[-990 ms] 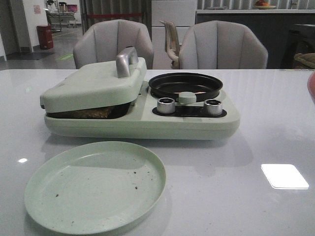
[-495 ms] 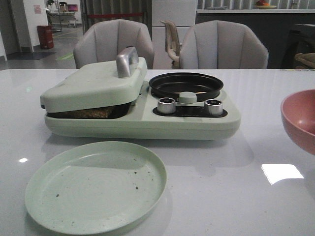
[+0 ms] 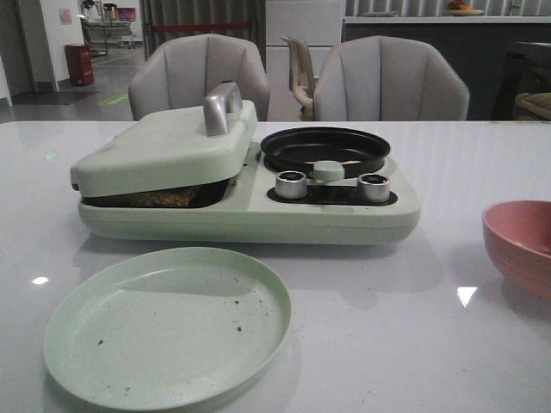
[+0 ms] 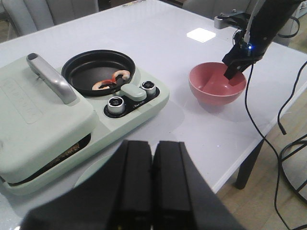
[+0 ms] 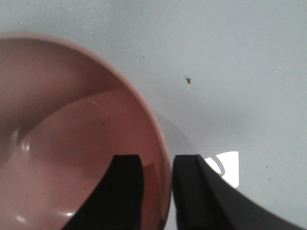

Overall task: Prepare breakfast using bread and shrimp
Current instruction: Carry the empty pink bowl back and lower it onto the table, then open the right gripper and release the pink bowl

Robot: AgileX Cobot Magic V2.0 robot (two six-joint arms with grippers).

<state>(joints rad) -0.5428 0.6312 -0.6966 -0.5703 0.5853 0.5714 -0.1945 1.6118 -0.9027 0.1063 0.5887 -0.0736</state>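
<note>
My right gripper [image 5: 156, 191] is opening around the rim of the pink bowl [image 3: 521, 245], one finger inside the bowl and the other outside against its wall. The bowl sits on the white table [image 3: 482, 163] close to its right edge, well apart from the cooker. In my right wrist view the bowl's inside is bare as far as I can see it.

My left gripper [image 4: 153, 182] hangs above the table's near side with its two black fingers pressed together, holding nothing.

The pale green cooker [image 3: 250, 215] stands in the middle of the table, nearer the far edge than the near one. Its left half is a press with a hinged lid [image 3: 164, 146] and a silver handle [image 3: 219, 107]. The lid is lowered but not flat; a gap shows along its front, and in that gap I see the browned edge of the bread [image 3: 159, 198] lying inside. How many slices are there I cannot tell.

The right half of the cooker carries a round black pan [image 4: 98, 72]. From my left wrist view the shrimp [image 4: 111, 80] lie in that pan, a few curled orange-pink pieces near the side closest to the knobs. Two silver knobs [image 3: 291, 184] sit on the cooker's front, just below the pan.

A round pale green plate [image 3: 168, 327] rests near the table's near edge, in front of the press, with only a few dark crumbs on it.
</note>
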